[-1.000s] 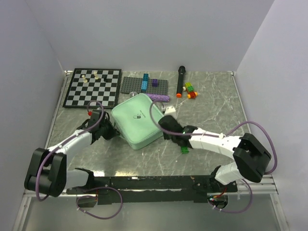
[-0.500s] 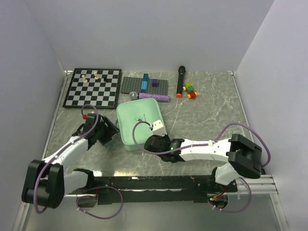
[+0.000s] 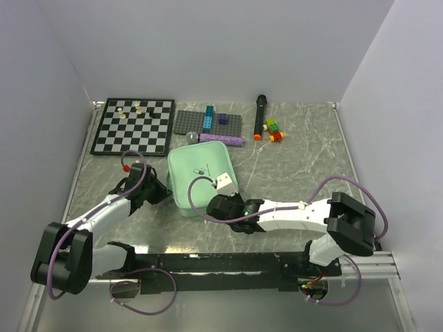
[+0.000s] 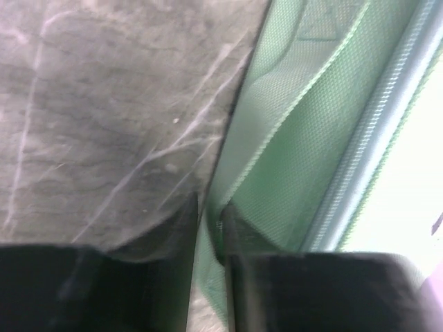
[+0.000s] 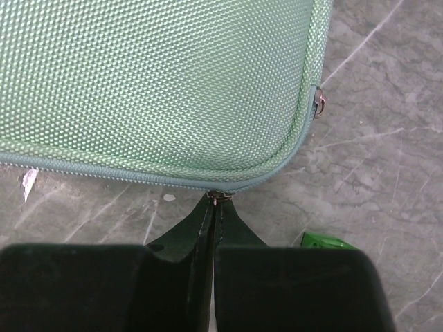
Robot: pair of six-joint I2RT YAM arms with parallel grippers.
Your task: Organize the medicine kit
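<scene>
The medicine kit point(image 3: 197, 173) is a mint-green zip case lying closed on the table, its dark logo facing up. My left gripper point(image 3: 158, 192) is at its left side. In the left wrist view the fingers point(image 4: 208, 216) are nearly together, pinching a fold of the kit's green fabric edge point(image 4: 291, 138). My right gripper point(image 3: 210, 207) is at the kit's near edge. In the right wrist view it is shut point(image 5: 214, 207) on the small metal zipper pull point(image 5: 217, 196) at the kit's point(image 5: 152, 83) rounded corner. A second zipper pull point(image 5: 319, 104) hangs on the side.
A chessboard point(image 3: 135, 126) with a few pieces lies at the back left. A grey studded plate point(image 3: 190, 123) with bricks, a purple bar point(image 3: 221, 139), a black microphone point(image 3: 259, 116) and coloured bricks point(image 3: 275, 130) lie behind the kit. A green brick point(image 5: 327, 241) lies by my right gripper.
The kit has turned from a diamond position to square with the table. My right gripper has moved left and nearer along its edge. My left gripper has shifted slightly at the left side.
</scene>
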